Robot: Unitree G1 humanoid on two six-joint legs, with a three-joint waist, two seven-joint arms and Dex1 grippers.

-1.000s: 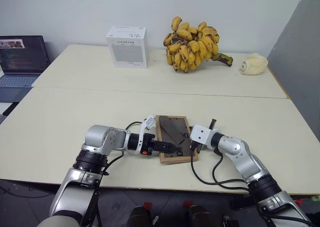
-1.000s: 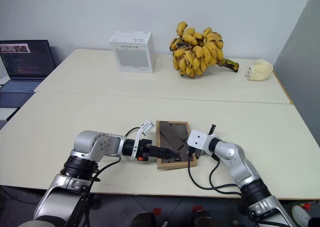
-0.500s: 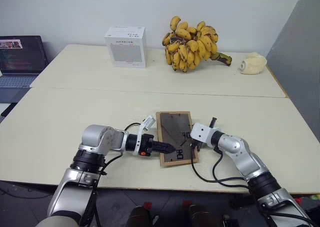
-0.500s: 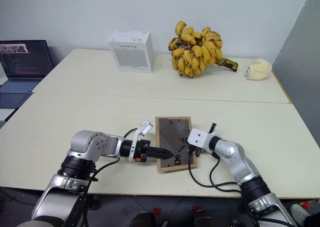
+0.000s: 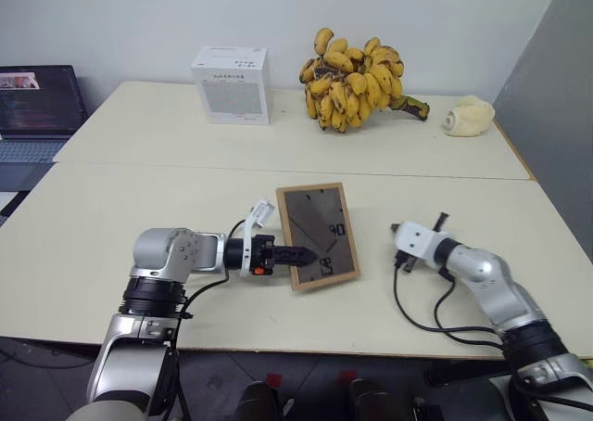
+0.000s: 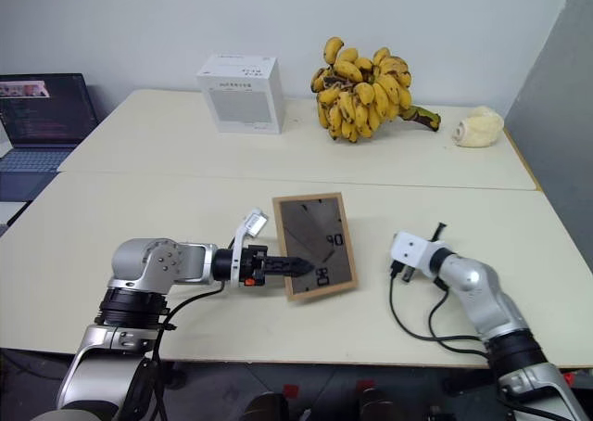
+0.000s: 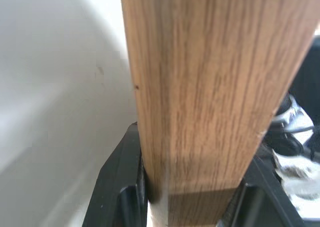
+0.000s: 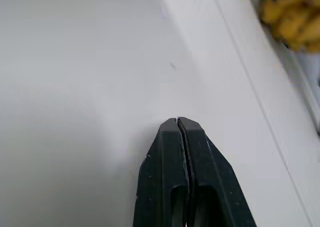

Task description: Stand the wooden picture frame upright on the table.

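i'm seeing the cream table (image 5: 139, 208), seam across it; a white box (image 5: 232, 85), bananas (image 5: 357, 82) and a pale lump (image 5: 468, 120) sit along its far side.

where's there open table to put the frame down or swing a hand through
Bare table lies left of the wooden picture frame, between the seam and the near edge, and also between the frame and the right hand. The back strip is crowded: white box, bananas and a pale object at the right corner.
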